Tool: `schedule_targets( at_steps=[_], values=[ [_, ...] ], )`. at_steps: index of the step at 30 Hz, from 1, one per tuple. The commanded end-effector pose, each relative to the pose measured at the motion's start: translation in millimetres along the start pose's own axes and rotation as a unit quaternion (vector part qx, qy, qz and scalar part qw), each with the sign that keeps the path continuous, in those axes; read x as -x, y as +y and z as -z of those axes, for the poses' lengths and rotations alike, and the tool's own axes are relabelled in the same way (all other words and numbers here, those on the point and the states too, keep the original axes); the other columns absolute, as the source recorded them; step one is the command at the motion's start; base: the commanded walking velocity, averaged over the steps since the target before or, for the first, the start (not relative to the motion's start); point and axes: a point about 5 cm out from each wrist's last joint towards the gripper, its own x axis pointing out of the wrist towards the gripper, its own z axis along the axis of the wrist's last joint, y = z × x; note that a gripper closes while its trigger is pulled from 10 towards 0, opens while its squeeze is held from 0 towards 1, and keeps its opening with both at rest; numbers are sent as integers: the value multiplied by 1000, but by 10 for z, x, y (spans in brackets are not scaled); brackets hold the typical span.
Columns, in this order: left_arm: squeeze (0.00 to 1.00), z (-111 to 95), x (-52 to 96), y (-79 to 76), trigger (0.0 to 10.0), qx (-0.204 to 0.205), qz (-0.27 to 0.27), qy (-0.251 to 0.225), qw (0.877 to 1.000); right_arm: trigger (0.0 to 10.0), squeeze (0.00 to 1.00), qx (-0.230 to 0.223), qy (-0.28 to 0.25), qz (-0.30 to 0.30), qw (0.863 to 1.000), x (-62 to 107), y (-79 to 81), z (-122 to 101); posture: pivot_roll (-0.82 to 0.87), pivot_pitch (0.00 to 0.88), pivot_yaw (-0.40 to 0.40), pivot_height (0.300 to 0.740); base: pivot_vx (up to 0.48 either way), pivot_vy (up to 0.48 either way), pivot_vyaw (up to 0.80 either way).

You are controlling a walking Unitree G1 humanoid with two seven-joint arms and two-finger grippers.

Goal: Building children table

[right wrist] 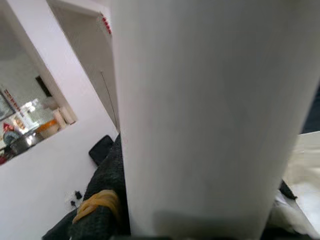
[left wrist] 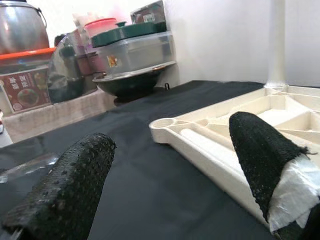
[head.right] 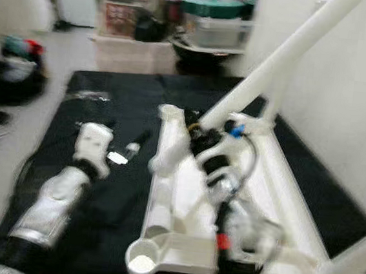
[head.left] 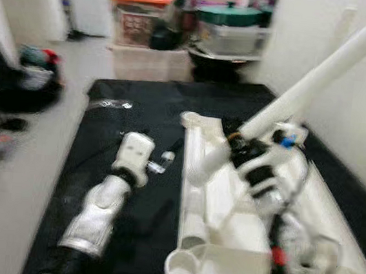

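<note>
Left eye view gives you the layout: the white tabletop (head.left: 253,215) lies upside down on the black mat (head.left: 140,107) so its corner sockets face up, ready to take legs. Your right gripper (head.left: 244,143) is clenched around a long white table leg (head.left: 326,66), holding it near its lower end; the leg slants up and away toward the wall, its foot in the air over the tabletop's left side, not seated in a socket. In the right wrist view the leg (right wrist: 210,115) sits tight against a black finger (right wrist: 102,200), which suggests a firm hold meant to steer the end into the socket. Your left gripper (head.left: 158,160) rests low over the mat just beside the tabletop's edge, fingers (left wrist: 65,195) spread apart and holding nothing, probably placed there to steady the tabletop (left wrist: 225,135) if it shifts. You likely need to bring the leg upright before pressing it home; pushing at this slant could jam it or slide the tabletop across the mat
</note>
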Motion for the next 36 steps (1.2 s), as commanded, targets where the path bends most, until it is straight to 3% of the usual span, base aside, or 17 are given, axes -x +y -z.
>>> schedule_targets(
  at_steps=[1, 29, 36],
  values=[
    [0, -8, -1, -3, 10000, 7, 0, -3, 1000, 0, 0, 5, -6, -5, 1000, 2, 23, -38, 18, 0, -59, 740, 0, 0, 0],
    [0, -5, 11, -12, 10000, 3, 10, -4, 1000, 0, 0, 7, -12, 9, 1000, 8, -7, -41, 22, 0, -54, 740, -67, 0, 0],
    [0, 0, 1, -44, 10000, 1, 15, -3, 1000, 0, 0, 29, -21, 28, 999, 54, -105, -121, 9, 0, -44, 740, 0, 0, 0]
  ],
)
